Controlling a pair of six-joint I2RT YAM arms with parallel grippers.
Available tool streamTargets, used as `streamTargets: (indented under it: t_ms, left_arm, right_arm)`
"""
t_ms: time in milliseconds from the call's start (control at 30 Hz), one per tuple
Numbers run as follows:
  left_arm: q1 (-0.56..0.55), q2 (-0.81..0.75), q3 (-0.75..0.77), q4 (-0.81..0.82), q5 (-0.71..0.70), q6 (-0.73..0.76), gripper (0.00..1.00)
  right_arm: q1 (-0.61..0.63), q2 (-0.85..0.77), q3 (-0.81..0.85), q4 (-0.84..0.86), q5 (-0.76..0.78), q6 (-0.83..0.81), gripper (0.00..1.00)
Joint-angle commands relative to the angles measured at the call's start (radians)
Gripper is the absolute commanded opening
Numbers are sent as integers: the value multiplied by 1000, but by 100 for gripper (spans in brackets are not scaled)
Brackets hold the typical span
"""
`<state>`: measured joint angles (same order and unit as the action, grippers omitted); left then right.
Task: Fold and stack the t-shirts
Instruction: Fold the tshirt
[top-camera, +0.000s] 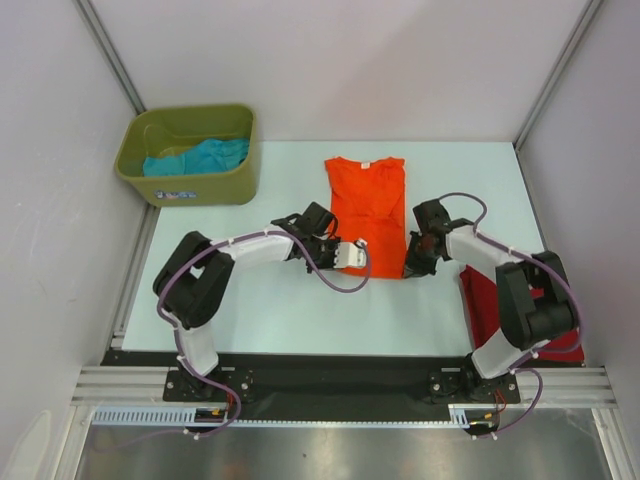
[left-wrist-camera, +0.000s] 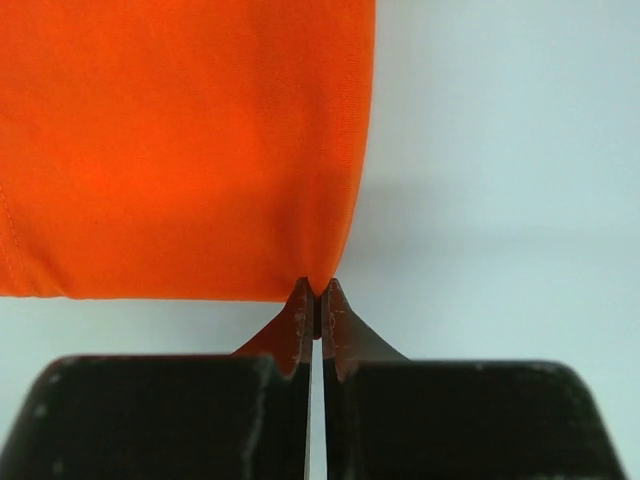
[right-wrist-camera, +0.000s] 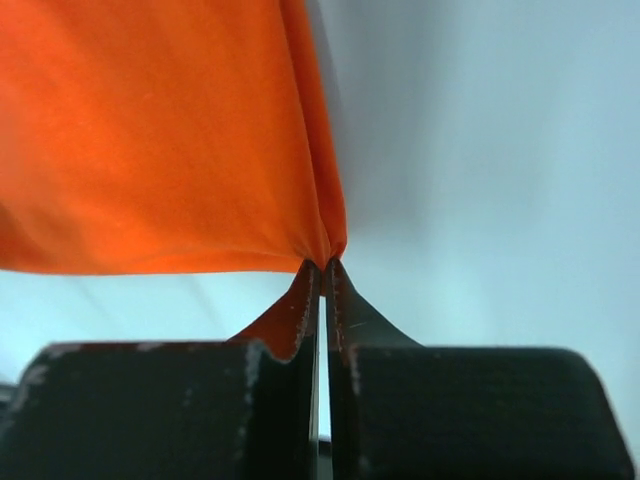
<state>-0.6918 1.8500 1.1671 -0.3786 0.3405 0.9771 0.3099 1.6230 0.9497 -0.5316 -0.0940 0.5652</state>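
Note:
The bright orange t-shirt (top-camera: 365, 205) lies folded lengthwise in the middle of the table, with its white neck label (top-camera: 365, 163) at the far end. My left gripper (top-camera: 345, 268) is shut on its near left corner; the left wrist view shows the fingertips (left-wrist-camera: 316, 290) pinching the orange cloth (left-wrist-camera: 180, 150). My right gripper (top-camera: 410, 268) is shut on the near right corner, and the right wrist view shows the pinch (right-wrist-camera: 324, 262) on the cloth (right-wrist-camera: 160, 130). The dark red t-shirt (top-camera: 480, 305) lies at the right, partly under the right arm. The teal t-shirt (top-camera: 200, 155) lies in the bin.
An olive-green plastic bin (top-camera: 135, 165) stands at the far left corner of the pale table (top-camera: 270, 310). Grey walls close in the back and both sides. A black base rail (top-camera: 330, 380) runs along the near edge.

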Motion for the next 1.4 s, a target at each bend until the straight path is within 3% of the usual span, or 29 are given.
streamTargets:
  t_ms: [0, 367, 533, 667, 767, 933, 1100, 1367]
  left_arm:
    - [-8, -128, 28, -202, 71, -61, 0]
    - [-48, -374, 9, -652, 178, -43, 0]
    - [-46, -417, 48, -760, 238, -9, 0]
    - [33, -345, 130, -697, 287, -93, 0]
    - [133, -233, 290, -655, 299, -159, 0]
    - [186, -37, 489, -563, 255, -181, 0]
    - [230, 191, 757, -589, 239, -236, 0]
    - [238, 328, 896, -484, 137, -353, 0]
  right_arm:
    - [61, -154, -31, -184, -15, 24, 0]
    - [375, -503, -51, -591, -30, 309, 0]
    - [413, -549, 30, -673, -29, 355, 0]
    - [272, -447, 118, -621, -7, 204, 0]
    - [126, -353, 194, -516, 22, 81, 0]
    - [-18, -142, 287, -342, 27, -24, 0]
    - [-68, 0, 385, -232, 42, -34, 0]
    - [-109, 199, 501, -133, 56, -30, 0]
